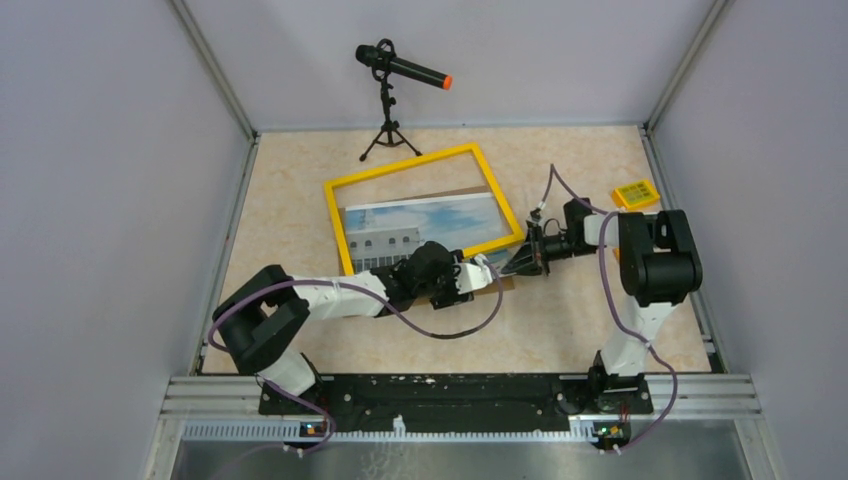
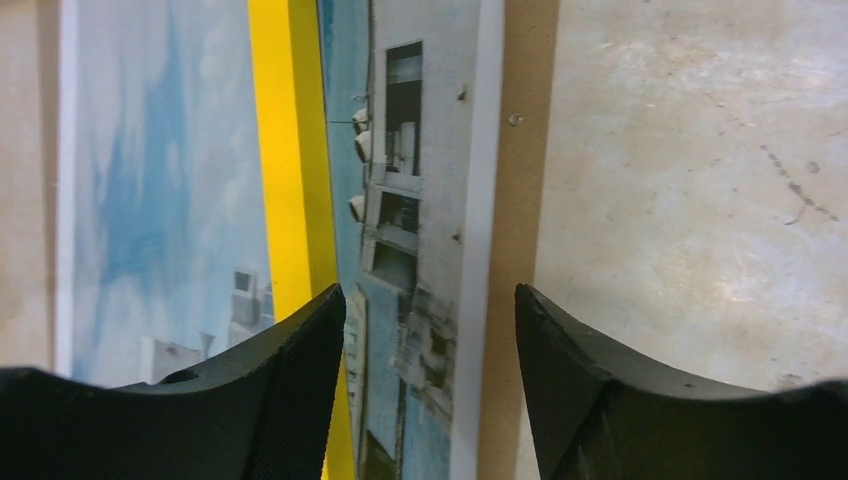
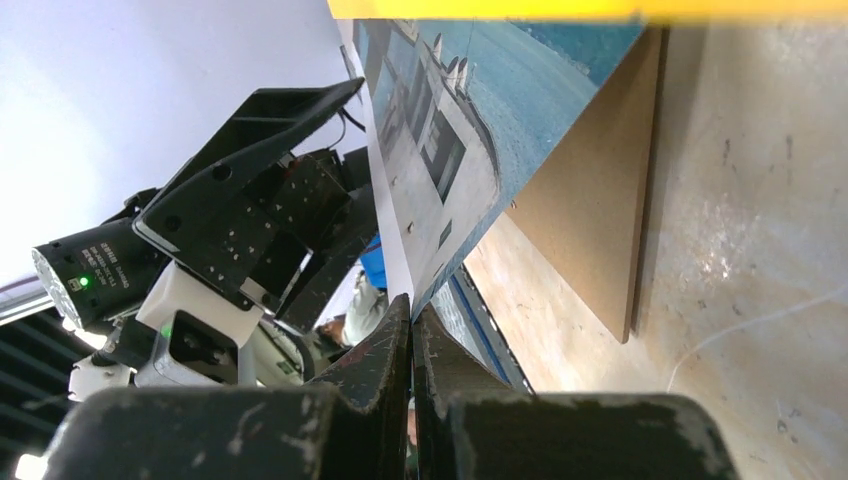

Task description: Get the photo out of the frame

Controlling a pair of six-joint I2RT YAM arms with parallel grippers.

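Note:
The frame (image 1: 407, 168) lies flat on the table, yellow border up. The photo (image 1: 430, 225) lies partly inside it and reaches out past the near border bar. In the left wrist view the yellow bar (image 2: 285, 150) crosses the photo (image 2: 420, 200), with a brown backing board (image 2: 515, 200) under its edge. My left gripper (image 2: 430, 300) is open, straddling the photo's near edge; it also shows in the top view (image 1: 468, 275). My right gripper (image 3: 412, 305) is shut on the photo's corner (image 3: 450, 130), which is lifted off the board (image 3: 590, 200); it also shows in the top view (image 1: 517, 262).
A microphone on a small tripod (image 1: 395, 75) stands at the back of the table. A small yellow block (image 1: 636, 194) lies at the right edge behind my right arm. Grey walls close in the table on three sides.

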